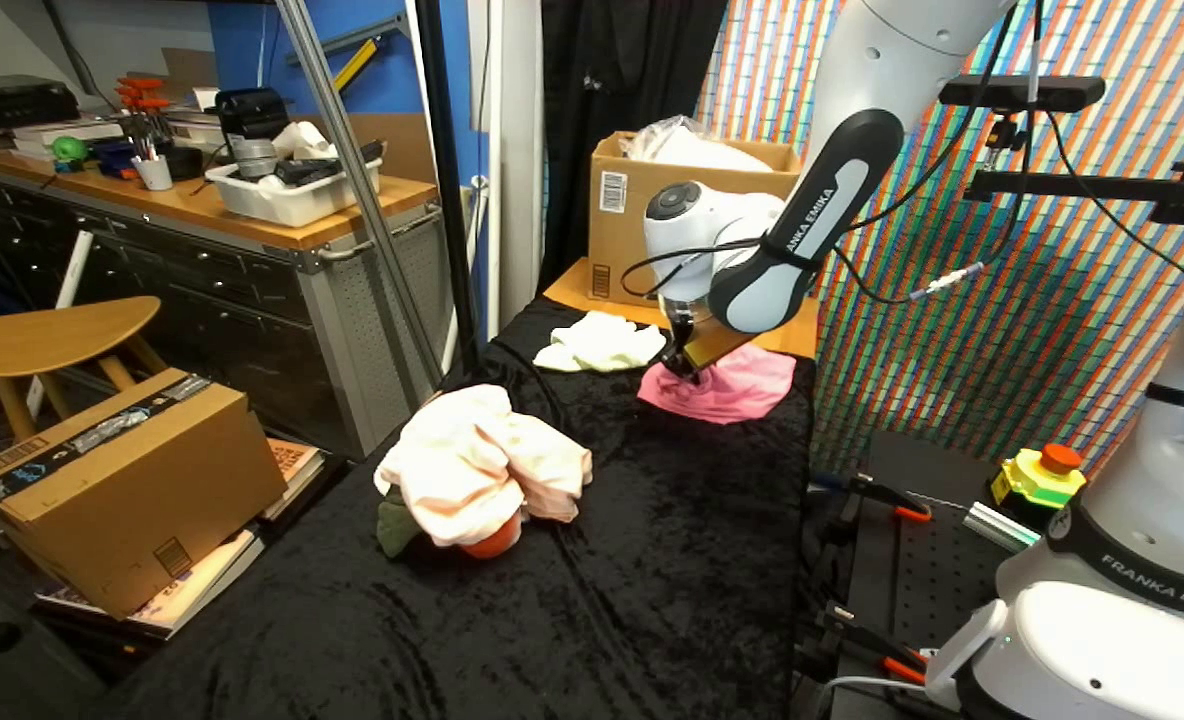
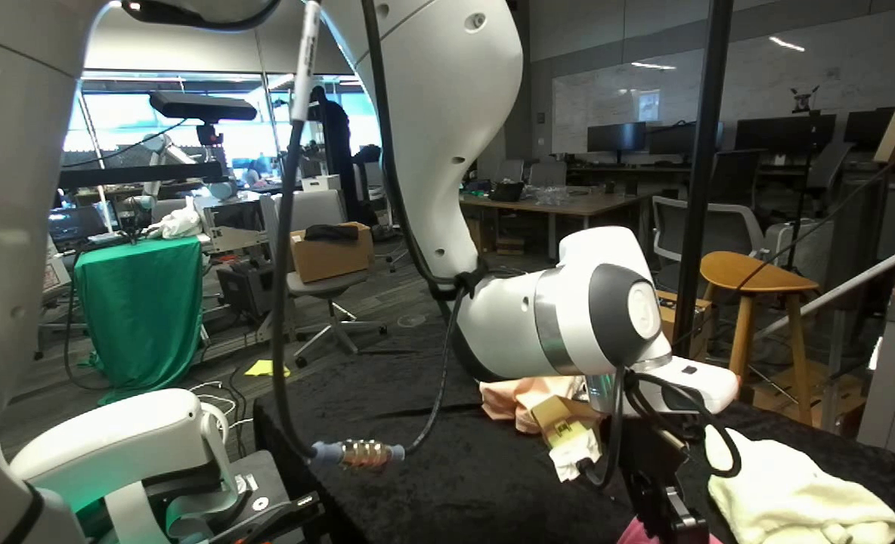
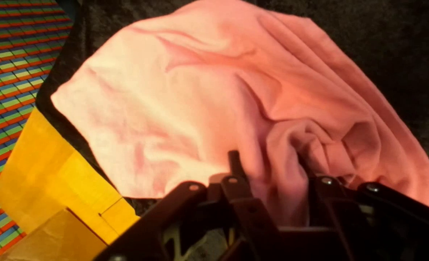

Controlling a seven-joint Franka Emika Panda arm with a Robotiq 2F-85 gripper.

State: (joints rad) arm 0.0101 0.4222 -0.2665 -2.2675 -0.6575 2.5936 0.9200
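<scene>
The pink cloth point(image 3: 156, 105) lies rumpled on the black-covered desk point(image 1: 672, 570), near a pale cloth point(image 1: 600, 343). The fingers point(image 3: 235, 163) stand apart at it, a raised fold point(image 3: 286, 177) showing between them; contact is hard to tell. It should handle as light, limp and not fragile, so that bunched fold likely offers the surest hold.

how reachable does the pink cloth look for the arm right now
Very likely yes: in the wrist view, the tool is right at the pink cloth, its jaws apart with a fold seemingly between them, and no other object visibly blocks the way.
</scene>
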